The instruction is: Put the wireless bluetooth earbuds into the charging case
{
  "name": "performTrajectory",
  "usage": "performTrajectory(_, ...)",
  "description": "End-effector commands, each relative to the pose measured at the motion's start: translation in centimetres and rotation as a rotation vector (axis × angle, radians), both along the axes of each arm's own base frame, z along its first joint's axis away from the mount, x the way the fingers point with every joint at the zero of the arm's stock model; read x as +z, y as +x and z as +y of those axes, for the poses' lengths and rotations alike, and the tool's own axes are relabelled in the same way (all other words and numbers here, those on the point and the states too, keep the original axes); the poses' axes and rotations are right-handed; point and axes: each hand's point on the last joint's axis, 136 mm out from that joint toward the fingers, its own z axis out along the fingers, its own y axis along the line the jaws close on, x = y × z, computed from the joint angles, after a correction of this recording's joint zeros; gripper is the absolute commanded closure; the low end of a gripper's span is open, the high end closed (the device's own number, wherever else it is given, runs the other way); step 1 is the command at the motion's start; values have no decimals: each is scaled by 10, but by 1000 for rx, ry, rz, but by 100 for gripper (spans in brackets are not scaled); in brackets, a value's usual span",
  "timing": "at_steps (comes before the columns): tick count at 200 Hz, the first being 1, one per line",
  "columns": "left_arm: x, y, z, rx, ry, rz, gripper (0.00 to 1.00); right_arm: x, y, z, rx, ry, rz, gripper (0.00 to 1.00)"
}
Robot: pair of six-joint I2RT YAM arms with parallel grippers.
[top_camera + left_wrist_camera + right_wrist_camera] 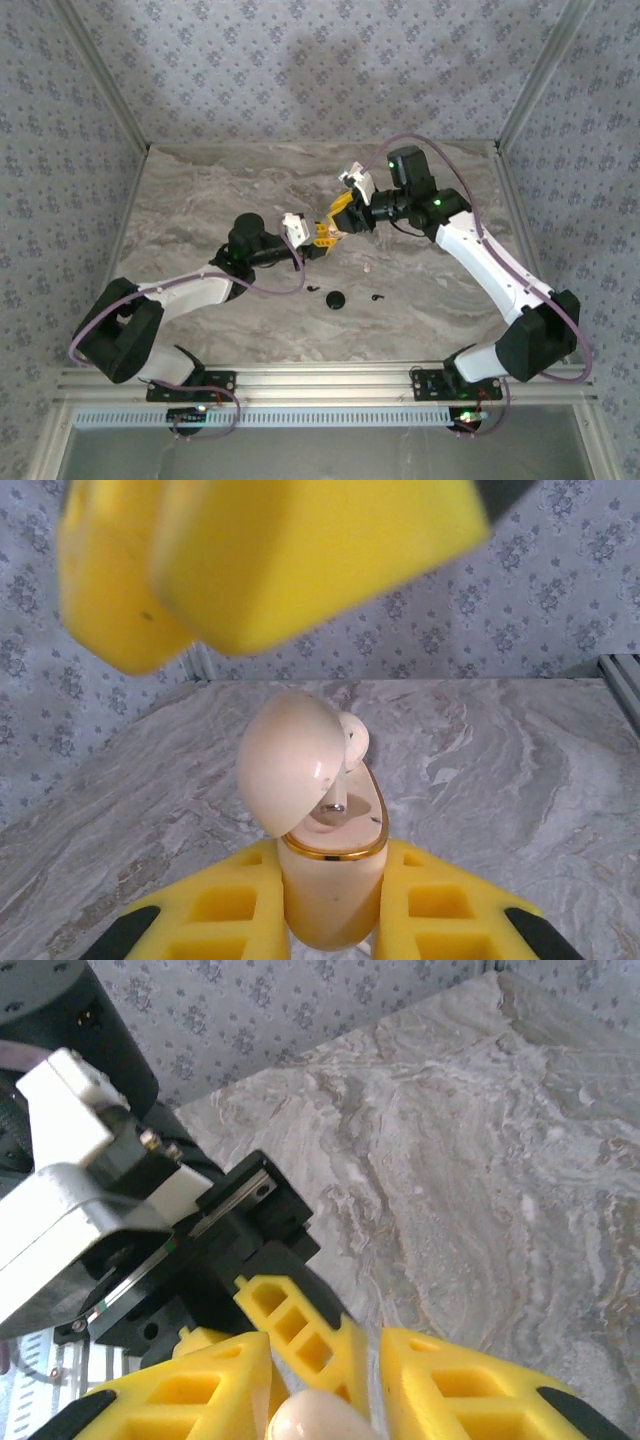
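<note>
My left jaws clamp the open charging case point(330, 910) mid-table; my right jaws, slightly parted and empty, hover over its lid point(290, 760). One pink earbud is in the case; the other lies nearer, on the table point(200, 190). Bumping that lid could wrench the case loose.

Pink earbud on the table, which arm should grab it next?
Probably right. The left pincer is shut on the open charging case, so it's busy. The earbud lies right of the black puck, on the right pincer's side.
</note>
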Motion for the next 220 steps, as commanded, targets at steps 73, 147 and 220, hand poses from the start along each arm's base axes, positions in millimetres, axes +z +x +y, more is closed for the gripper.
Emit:
performTrajectory(73, 1, 13, 4, 66, -45, -8, 89, 8, -1, -25, -257, 142, 183, 64)
performTrajectory(147, -1, 19, 7, 74, -89, 43, 90, -35, -12, -45, -504, 167, 435, 66)
performTrajectory(220, 3, 13, 4, 26, -113, 60, 90, -38, 12, -49, -525, 102, 367, 52)
